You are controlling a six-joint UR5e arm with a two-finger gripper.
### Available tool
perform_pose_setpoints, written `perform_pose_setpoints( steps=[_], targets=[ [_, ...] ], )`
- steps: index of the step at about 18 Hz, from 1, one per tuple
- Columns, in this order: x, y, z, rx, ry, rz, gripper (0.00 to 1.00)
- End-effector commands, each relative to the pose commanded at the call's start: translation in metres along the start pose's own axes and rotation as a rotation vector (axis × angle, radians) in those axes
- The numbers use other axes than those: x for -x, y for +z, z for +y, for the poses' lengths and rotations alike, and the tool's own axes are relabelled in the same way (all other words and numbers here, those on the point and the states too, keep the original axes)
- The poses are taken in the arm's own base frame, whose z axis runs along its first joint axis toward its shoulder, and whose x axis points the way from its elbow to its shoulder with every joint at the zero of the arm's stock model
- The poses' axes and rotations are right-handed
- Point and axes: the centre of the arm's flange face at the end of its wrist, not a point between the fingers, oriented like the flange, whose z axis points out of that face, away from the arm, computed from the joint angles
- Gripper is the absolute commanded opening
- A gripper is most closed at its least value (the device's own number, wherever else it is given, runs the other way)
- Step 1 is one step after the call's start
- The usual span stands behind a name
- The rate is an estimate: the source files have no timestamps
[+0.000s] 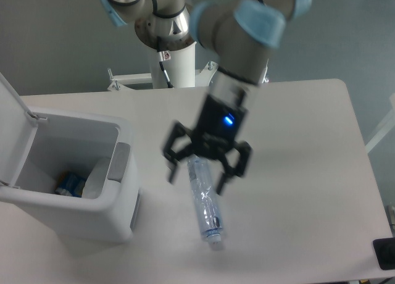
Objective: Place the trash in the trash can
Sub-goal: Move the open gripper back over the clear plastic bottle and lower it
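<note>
A pale table (pixel 308 173) fills most of the view, with grey floor beyond its far edge. The robot arm (pixel 247 25) reaches in from the top, grey with light blue joint covers, and its white base post (pixel 176 65) stands at the table's far edge beside some small metal clamps (pixel 264 71).

At the left sits the white trash can (pixel 68 216), lid (pixel 12 129) swung up and open on its left side, a grey panel (pixel 117 163) on its right rim. Inside lie a whitish cup-like piece (pixel 95 179) and something blue (pixel 71 184), too small to identify.

The black gripper (pixel 194 178), a blue light glowing on its body, hangs over the middle of the table with its fingers spread wide apart and nothing between them. It covers the upper end of the clear bottle (pixel 207 210), which lies flat on the table just right of the trash can, pale cap (pixel 213 239) pointing toward the near edge. The fingers do not touch the bottle.

A dark object (pixel 386 253) pokes in at the lower right corner.
</note>
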Motion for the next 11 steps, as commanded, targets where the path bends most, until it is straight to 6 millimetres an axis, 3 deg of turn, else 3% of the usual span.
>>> perform_pose_setpoints(
  steps=[4,8,11],
  targets=[
    [0.008,0.043,0.008,0.126,-0.040,-0.007,1.00],
    [0.000,0.099,0.010,0.341,-0.049,-0.065,1.00],
    [-0.001,0.120,0.020,0.438,-0.066,-0.073,1.00]
  ],
)
